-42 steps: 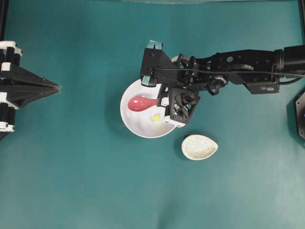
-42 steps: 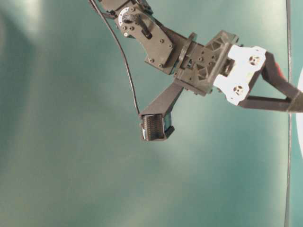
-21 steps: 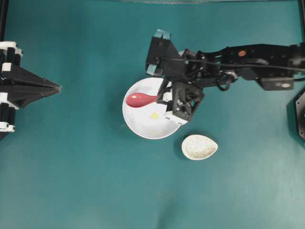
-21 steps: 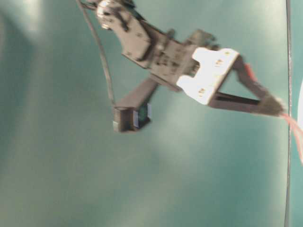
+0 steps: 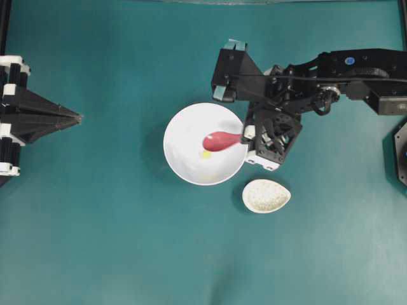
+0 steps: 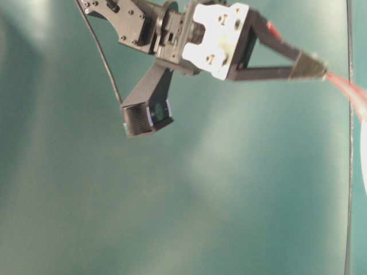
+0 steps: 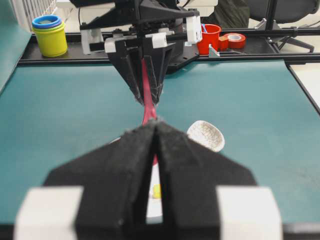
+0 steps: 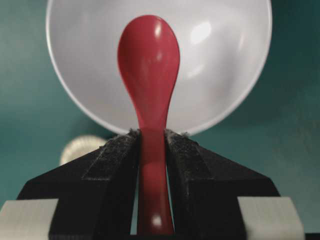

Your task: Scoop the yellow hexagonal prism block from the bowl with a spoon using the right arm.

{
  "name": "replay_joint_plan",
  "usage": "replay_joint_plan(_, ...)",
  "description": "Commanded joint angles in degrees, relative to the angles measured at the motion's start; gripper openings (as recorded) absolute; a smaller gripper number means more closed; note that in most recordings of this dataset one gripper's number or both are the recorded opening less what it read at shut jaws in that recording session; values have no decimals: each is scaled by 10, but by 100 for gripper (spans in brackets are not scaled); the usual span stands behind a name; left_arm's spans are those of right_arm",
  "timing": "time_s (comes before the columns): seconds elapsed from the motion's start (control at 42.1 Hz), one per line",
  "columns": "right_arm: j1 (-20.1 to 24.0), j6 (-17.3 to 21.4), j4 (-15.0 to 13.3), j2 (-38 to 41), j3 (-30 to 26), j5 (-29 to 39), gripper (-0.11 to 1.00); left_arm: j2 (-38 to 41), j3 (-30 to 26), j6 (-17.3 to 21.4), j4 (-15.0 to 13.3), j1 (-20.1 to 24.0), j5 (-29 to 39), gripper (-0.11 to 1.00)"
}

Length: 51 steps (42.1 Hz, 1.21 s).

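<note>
Over bowl (image 5: 191, 162), R hand (image 5: 245, 137) pinching spoon (image 5: 220, 140), pulled back rightward, block (image 5: 206, 154) uncovered

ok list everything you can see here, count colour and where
bowl: 1, plain white, middle of the table
yellow hexagonal prism block: 1, pale yellow, inside the bowl, beside the spoon's scoop
spoon: 1, glossy red-pink, handle clamped in the right gripper, scoop over the bowl
small oval dish: 1, speckled off-white, on the table just off the bowl's rim
table: 1, teal
stacked cups: yellow with a blue one on top, beyond the table's far edge in the left wrist view
red cup: 1, same far edge
tape roll: 1, red, beside the red cup
right gripper: 1, black, shut on the spoon
left gripper: 1, black, shut, at the table's left side
</note>
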Motion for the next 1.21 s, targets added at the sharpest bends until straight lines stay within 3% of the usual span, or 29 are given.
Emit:
replay_joint_plan(0.0,0,1,0,-10,-20,25,23,0,-8,0,1,0,-3,0)
replay_joint_plan(0.19,0,2,-2,11,-49,77,23,-1,-8,0,1,1,-3,0)
replay_joint_plan(0.499,0,2,-33,54,-91,146,23,-1,-8,1,2,1,-4,0)
replay_joint_plan(0.689,0,-2,-56,70,-92,145,23,-1,-8,1,3,1,-5,0)
replay_joint_plan(1.188,0,-5,-56,102,-92,115,23,-1,-8,1,3,0,-7,0)
